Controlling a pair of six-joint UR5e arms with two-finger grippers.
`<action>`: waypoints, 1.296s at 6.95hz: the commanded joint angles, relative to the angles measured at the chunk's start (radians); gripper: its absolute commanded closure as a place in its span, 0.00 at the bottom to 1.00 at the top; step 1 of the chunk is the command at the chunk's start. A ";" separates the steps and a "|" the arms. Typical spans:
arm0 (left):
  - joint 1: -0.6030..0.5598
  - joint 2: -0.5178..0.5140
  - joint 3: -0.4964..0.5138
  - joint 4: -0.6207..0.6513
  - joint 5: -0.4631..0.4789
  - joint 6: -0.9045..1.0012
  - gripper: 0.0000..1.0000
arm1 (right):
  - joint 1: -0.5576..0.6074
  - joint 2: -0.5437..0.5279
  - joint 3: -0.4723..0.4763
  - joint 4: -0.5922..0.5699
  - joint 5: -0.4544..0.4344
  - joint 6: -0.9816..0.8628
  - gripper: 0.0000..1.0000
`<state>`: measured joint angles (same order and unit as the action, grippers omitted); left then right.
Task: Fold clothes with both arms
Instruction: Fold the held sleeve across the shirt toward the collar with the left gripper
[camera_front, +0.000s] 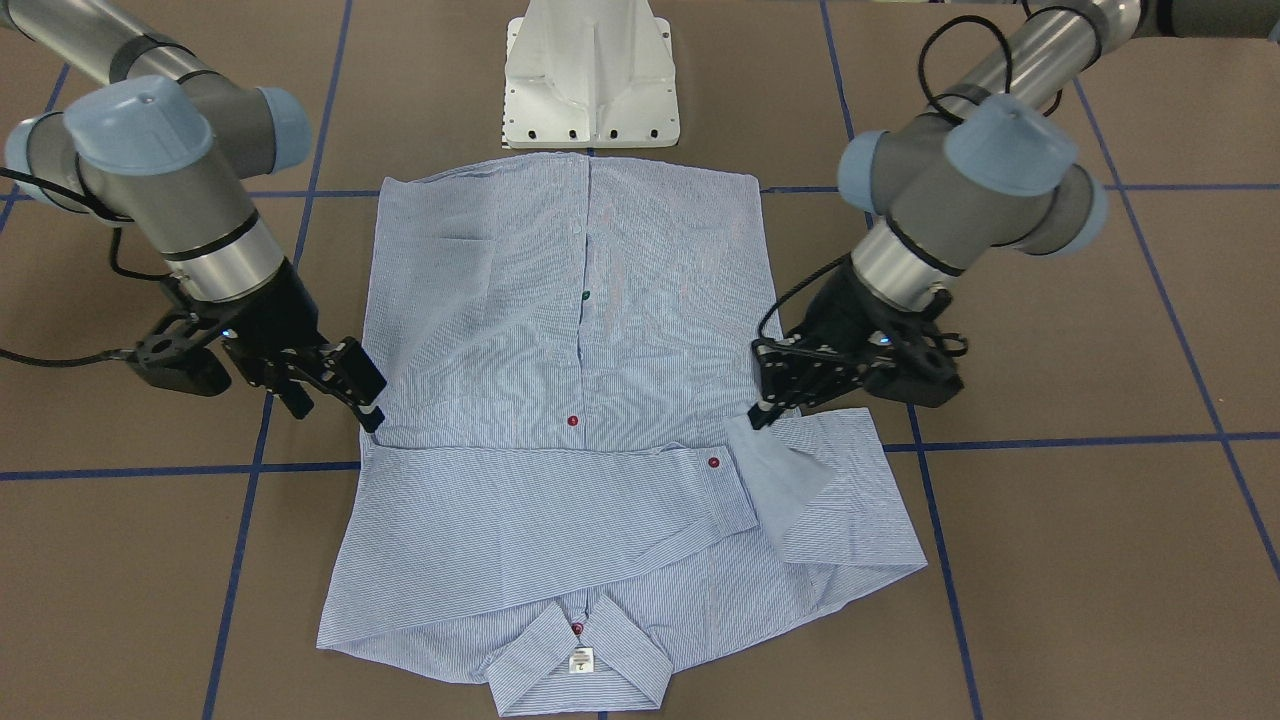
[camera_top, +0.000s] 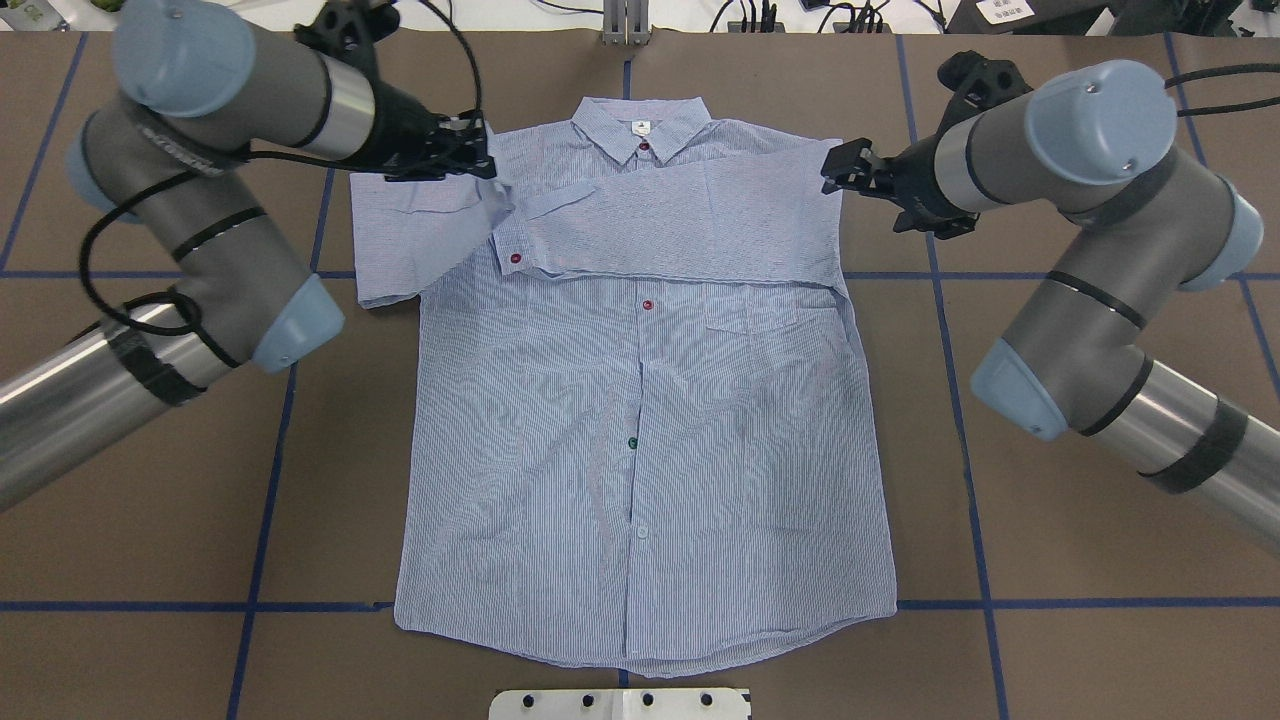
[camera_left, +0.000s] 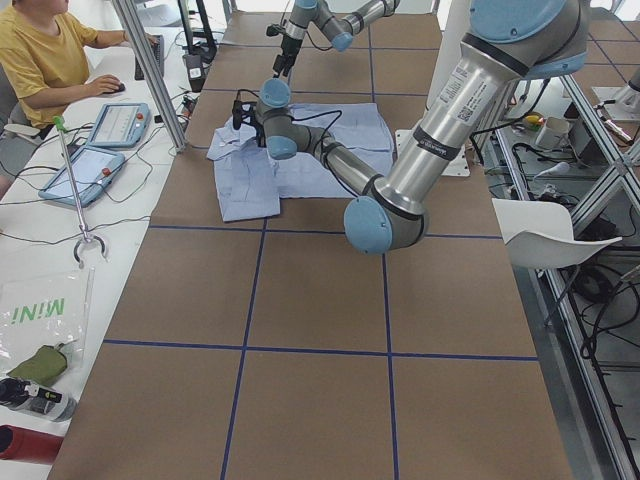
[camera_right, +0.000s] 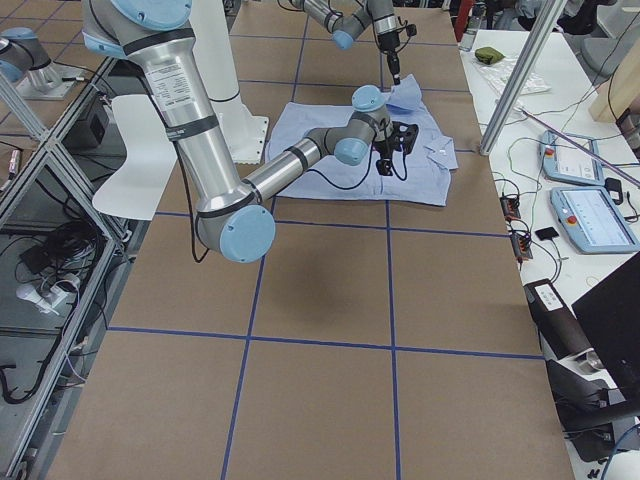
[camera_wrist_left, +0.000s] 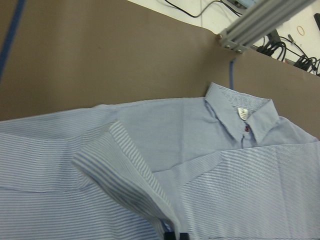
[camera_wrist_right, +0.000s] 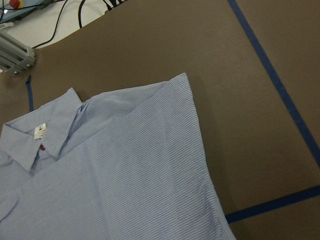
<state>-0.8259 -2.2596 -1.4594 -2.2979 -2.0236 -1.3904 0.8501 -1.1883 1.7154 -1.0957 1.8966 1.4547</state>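
Observation:
The light blue striped shirt (camera_top: 640, 420) lies flat, buttons up, its collar (camera_top: 642, 125) on the far side from the robot. One sleeve (camera_top: 690, 225) is folded across the chest. My left gripper (camera_top: 488, 165) is shut on the cuff of the other sleeve (camera_front: 775, 470) and holds it slightly lifted beside the collar. The raised cuff (camera_wrist_left: 130, 170) runs down to the fingertips in the left wrist view. My right gripper (camera_top: 832, 170) is open and empty, just off the shirt's shoulder edge (camera_wrist_right: 187, 95). In the front view it (camera_front: 340, 395) hovers at the shirt's side.
The white pedestal base (camera_front: 590, 80) stands at the shirt's hem side. Blue tape lines (camera_top: 290, 605) cross the brown table. An aluminium post (camera_left: 150, 70), teach pendants (camera_left: 95, 170) and an operator (camera_left: 40, 60) are along the far edge.

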 joint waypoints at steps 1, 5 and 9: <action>0.043 -0.176 0.092 0.009 0.054 -0.096 1.00 | 0.033 -0.071 0.018 0.002 0.015 -0.051 0.00; 0.189 -0.322 0.225 0.006 0.213 -0.119 0.91 | 0.049 -0.146 0.013 0.014 0.009 -0.128 0.00; 0.199 -0.316 0.106 0.052 0.206 -0.151 0.23 | 0.035 -0.154 0.027 0.054 0.018 -0.105 0.00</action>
<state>-0.6282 -2.5837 -1.2796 -2.2799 -1.8108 -1.5240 0.8931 -1.3413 1.7370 -1.0606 1.9084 1.3402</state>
